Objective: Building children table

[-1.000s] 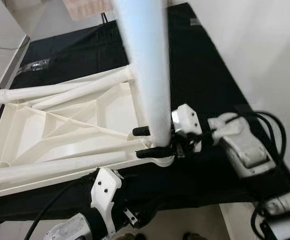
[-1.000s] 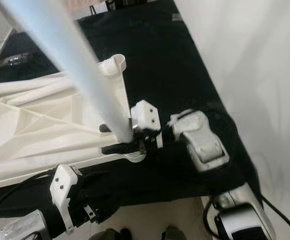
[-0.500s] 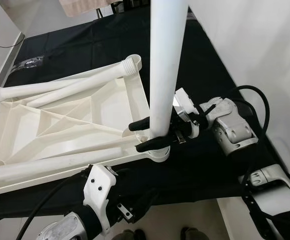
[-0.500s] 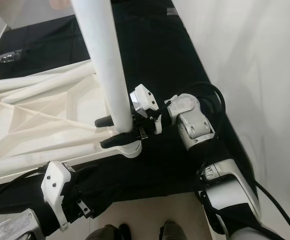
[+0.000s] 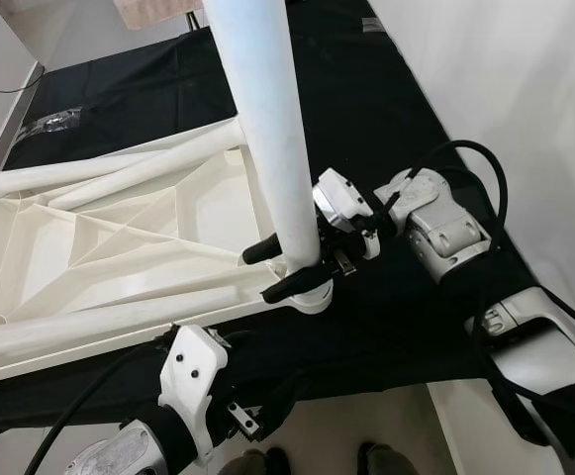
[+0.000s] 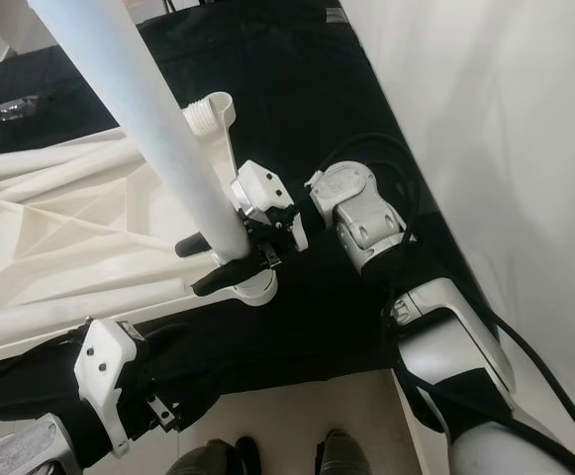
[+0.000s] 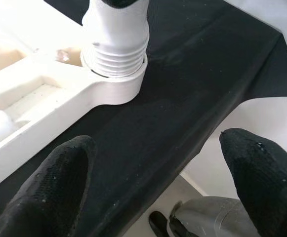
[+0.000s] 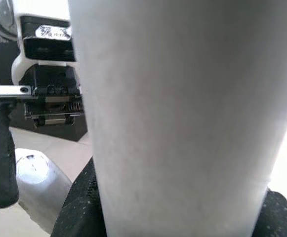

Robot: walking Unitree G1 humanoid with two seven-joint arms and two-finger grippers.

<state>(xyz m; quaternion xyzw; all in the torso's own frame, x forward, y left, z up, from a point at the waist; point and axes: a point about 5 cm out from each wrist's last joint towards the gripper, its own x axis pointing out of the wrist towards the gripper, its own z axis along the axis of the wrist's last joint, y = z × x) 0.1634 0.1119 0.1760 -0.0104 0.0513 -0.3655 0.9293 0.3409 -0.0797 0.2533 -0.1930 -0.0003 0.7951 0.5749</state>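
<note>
Right gripper (image 5: 285, 267) pinches the white table leg (image 5: 267, 129) low down, one black finger on each side, just above where the leg's threaded end (image 7: 117, 49) meets the corner socket (image 7: 114, 88) of the upside-down white tabletop (image 5: 119, 247). Tabletop lies on the black cloth (image 5: 406, 327) right under the gripper; the leg rises from the fingers and leans a bit away from vertical. Threads show above the socket rim in the left wrist view, so the leg looks only partly seated.

Left gripper (image 7: 158, 177) hovers below and beside that corner, fingers spread wide, holding nothing. Three other legs (image 5: 119, 173) lie loose across the tabletop's ribbed underside, further from the right gripper.

Step in hand, as I judge it: screwing this leg into the socket. To do it well, bring the leg square to the socket before turning, or the threads may cross. Keep the grip low and firm, turn in short bites, regrip without lifting. Left gripper could press on the tabletop edge so it doesn't spin or slide on the cloth.
</note>
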